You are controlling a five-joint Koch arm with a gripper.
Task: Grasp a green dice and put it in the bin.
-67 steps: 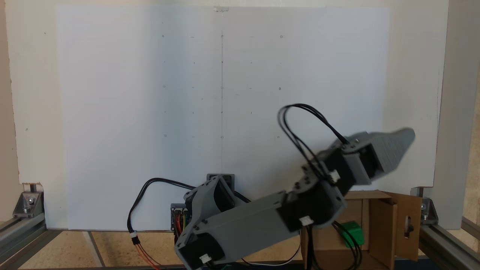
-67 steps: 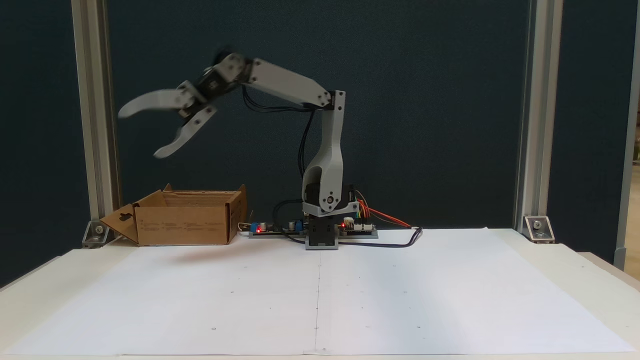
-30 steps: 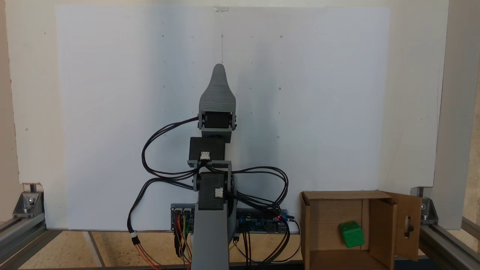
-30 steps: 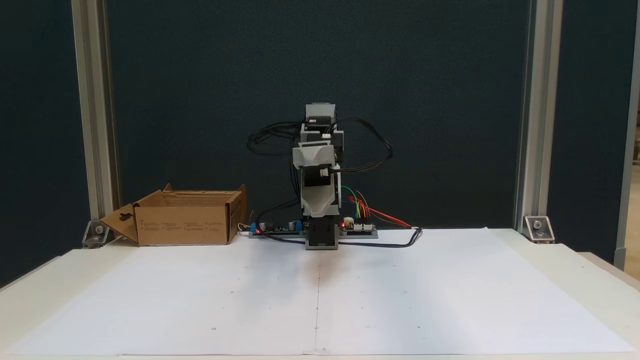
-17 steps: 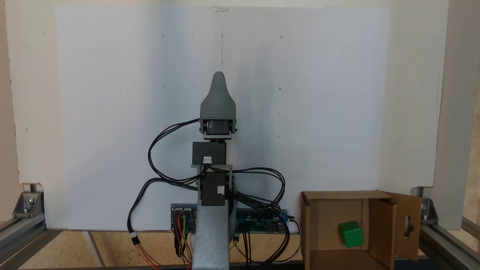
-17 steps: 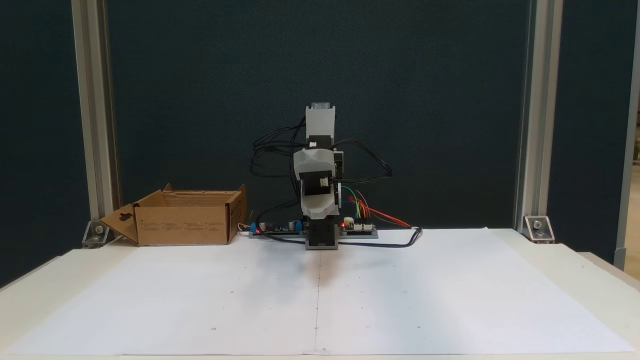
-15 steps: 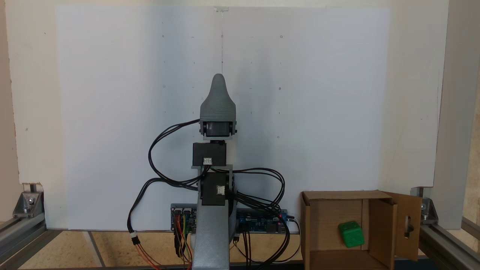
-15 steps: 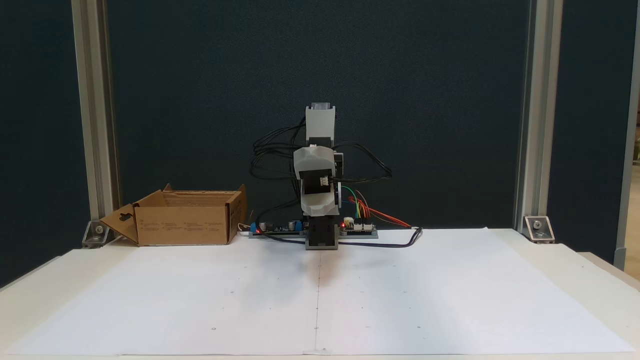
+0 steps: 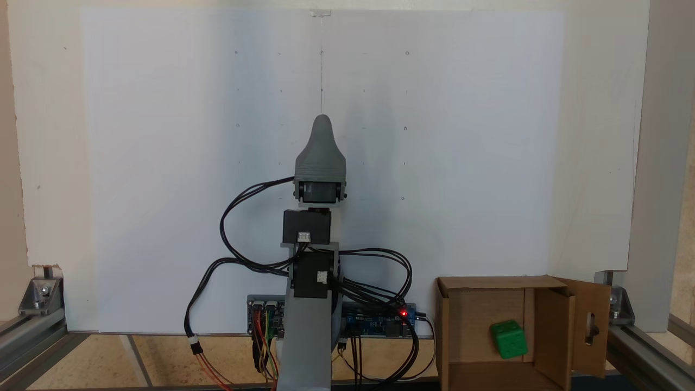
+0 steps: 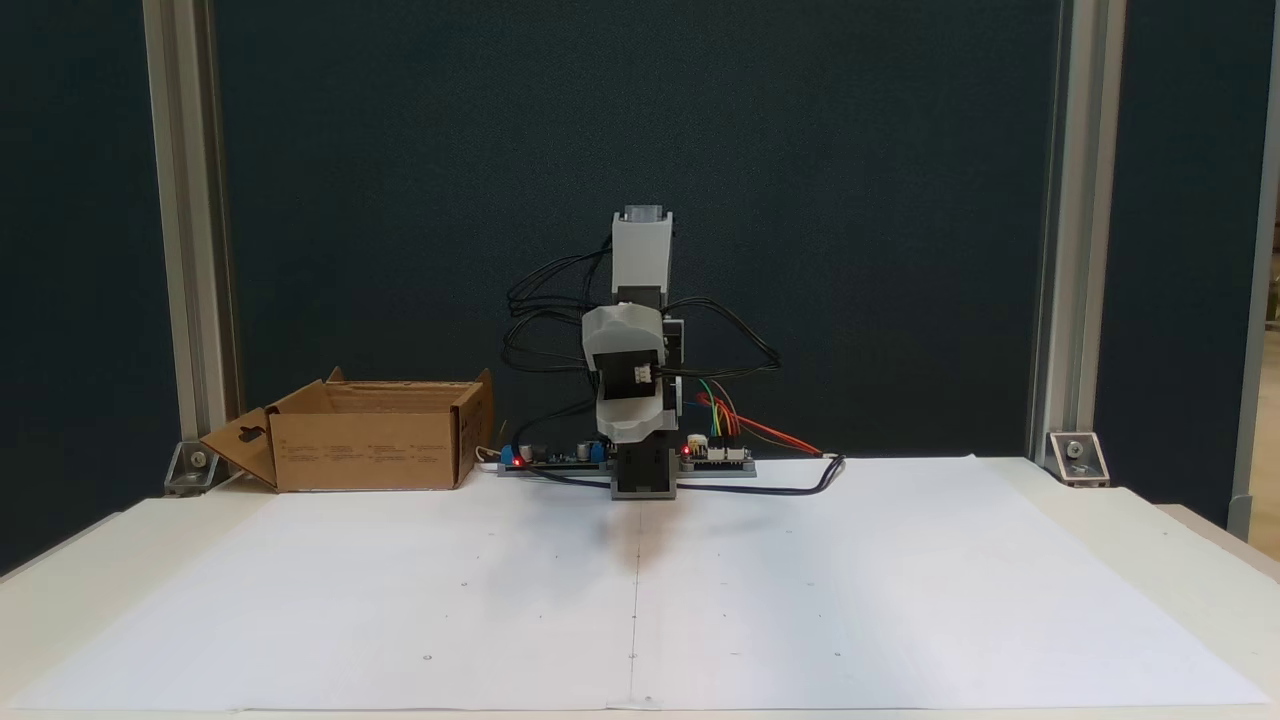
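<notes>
One green dice (image 9: 509, 339) lies inside the one bin (image 9: 488, 288), at the lower right of a fixed view from above; it rests on the box floor toward the right inner wall, touched by nothing. The bin's side flap with the cut-out slot (image 9: 591, 328) stands open at its right edge there, and in a fixed view from the front the bin (image 10: 370, 450) sits at the left middle with that flap angled outward to the left, its walls hiding the dice. One arm stands folded at the centre of both fixed views, well apart from the bin. Its gripper (image 9: 321, 126) points toward the top of the frame over the white paper sheet (image 9: 163, 163), one jaw covering the other, so I cannot tell whether it is spread or closed. Black cables (image 9: 228, 228) loop beside the arm, and two circuit boards (image 9: 374, 320) with red lights sit at the base.
</notes>
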